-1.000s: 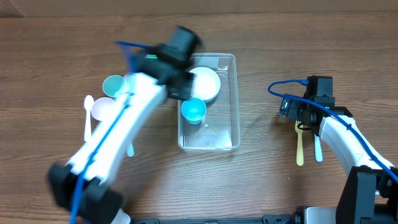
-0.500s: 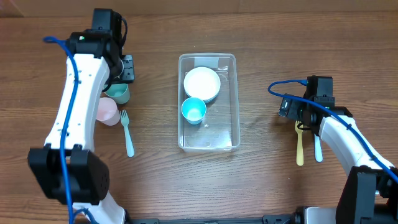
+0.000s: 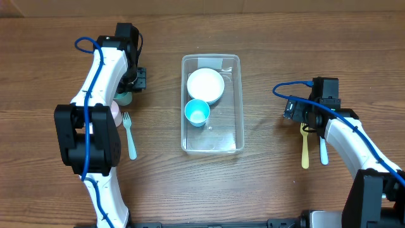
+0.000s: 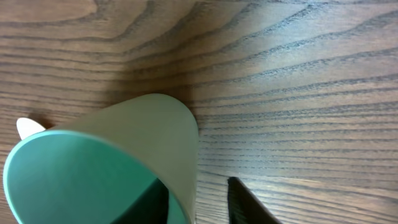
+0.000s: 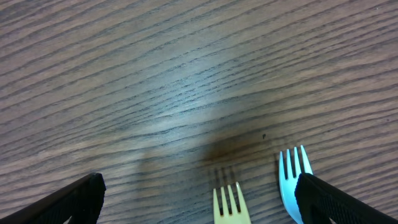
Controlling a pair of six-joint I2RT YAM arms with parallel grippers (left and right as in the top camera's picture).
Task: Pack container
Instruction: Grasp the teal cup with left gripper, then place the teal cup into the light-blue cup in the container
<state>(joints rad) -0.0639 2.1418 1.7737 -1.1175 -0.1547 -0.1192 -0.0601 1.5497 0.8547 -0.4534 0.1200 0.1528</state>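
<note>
The clear plastic container (image 3: 238,107) sits mid-table and holds a white bowl (image 3: 205,85) and a teal cup (image 3: 197,112). My left gripper (image 3: 129,87) is at the far left over another teal cup (image 3: 124,99). In the left wrist view its fingers (image 4: 196,186) are open and straddle the wall of that cup (image 4: 124,143), one inside and one outside with a gap. My right gripper (image 3: 304,116) is open and empty. In the right wrist view its fingers (image 5: 199,186) spread above a yellow fork (image 5: 229,202) and a blue fork (image 5: 292,174).
A pink cup (image 3: 115,110) is mostly hidden beside the left arm. A light blue fork (image 3: 130,136) lies below it. The yellow fork (image 3: 305,149) and blue fork (image 3: 323,152) lie right of the container. A white utensil tip (image 4: 28,127) shows behind the cup.
My left arm has swung from over the container to the far left and come down onto the teal cup's rim. The right arm has not moved.
</note>
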